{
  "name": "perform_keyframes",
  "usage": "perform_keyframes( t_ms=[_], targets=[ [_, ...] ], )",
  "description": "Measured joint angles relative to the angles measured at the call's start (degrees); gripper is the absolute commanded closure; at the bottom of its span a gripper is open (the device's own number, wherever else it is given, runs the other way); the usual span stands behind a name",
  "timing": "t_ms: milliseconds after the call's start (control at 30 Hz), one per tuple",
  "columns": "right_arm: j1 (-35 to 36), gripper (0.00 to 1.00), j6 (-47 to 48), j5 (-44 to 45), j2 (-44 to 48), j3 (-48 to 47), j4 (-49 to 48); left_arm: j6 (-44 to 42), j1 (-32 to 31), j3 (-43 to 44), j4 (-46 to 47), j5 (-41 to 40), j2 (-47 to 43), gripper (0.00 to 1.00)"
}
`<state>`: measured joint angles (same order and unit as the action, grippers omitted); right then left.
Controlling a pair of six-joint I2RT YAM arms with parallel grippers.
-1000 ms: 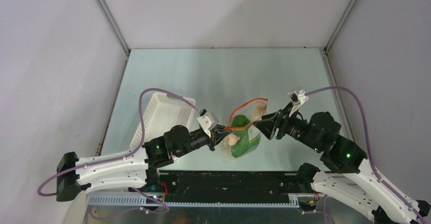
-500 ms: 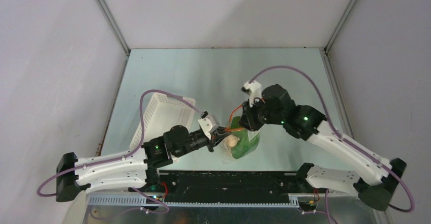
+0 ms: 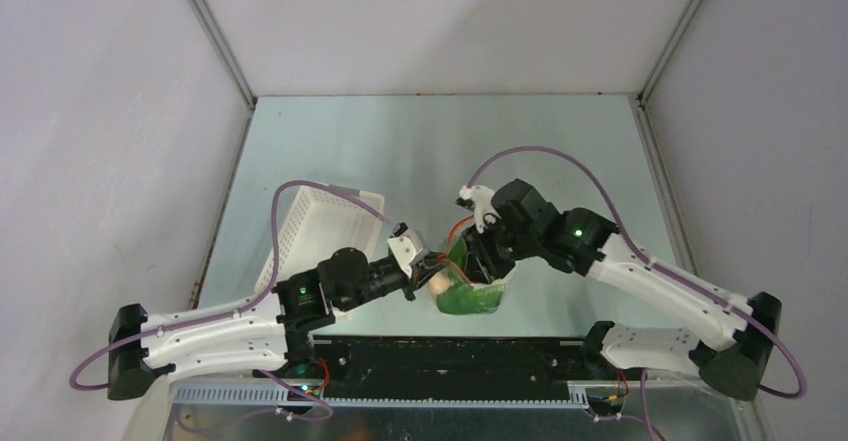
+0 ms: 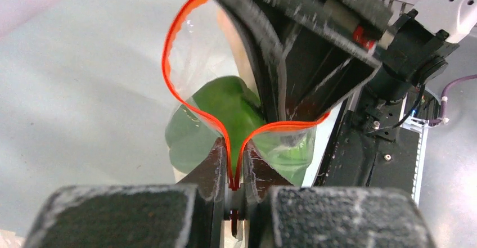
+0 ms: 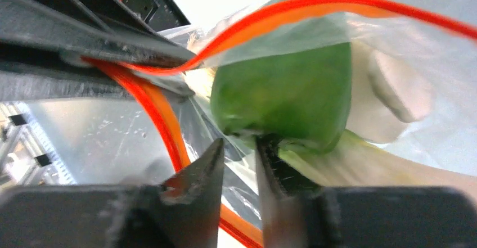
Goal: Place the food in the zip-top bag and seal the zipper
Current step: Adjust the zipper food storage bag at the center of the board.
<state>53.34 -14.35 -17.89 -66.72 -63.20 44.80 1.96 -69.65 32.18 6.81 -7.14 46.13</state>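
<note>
The clear zip-top bag (image 3: 482, 297) lies near the front middle of the table with its mouth open. My left gripper (image 3: 432, 269) (image 4: 235, 152) is shut on one end of the red-orange zipper (image 4: 169, 73). Green bok choy (image 4: 225, 102) (image 5: 287, 85) fills the bag, with a white piece of food (image 5: 399, 85) beside it. My right gripper (image 3: 478, 261) (image 5: 240, 141) reaches into the mouth from above. Its jaws stand open by a narrow gap at the leaf's edge, with clear bag film in the gap. One right finger (image 4: 264, 51) shows black inside the zipper (image 5: 315, 6) loop.
A white perforated basket (image 3: 320, 226) sits askew at the left, behind my left arm. The black base rail (image 3: 450, 356) runs along the near edge. Grey walls and frame posts close in the table on three sides.
My right arm has swung left from the bag's right edge to above its mouth, and its fingers have gone in. The bag has sagged lower. My left gripper keeps its hold.
</note>
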Motion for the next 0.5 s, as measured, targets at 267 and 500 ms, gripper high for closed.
perform_keyframes(
  t_ms=[267, 500],
  targets=[
    [-1.16, 0.31, 5.09, 3.85, 17.68, -0.02, -2.86, -2.12, 0.02, 0.61, 1.05, 3.8, -0.15, 1.0],
    [0.68, 0.15, 24.41, -8.28, 22.1, 1.75, -8.68, -4.5, 0.02, 1.55, 0.35, 9.73, 0.15, 1.0]
  ],
)
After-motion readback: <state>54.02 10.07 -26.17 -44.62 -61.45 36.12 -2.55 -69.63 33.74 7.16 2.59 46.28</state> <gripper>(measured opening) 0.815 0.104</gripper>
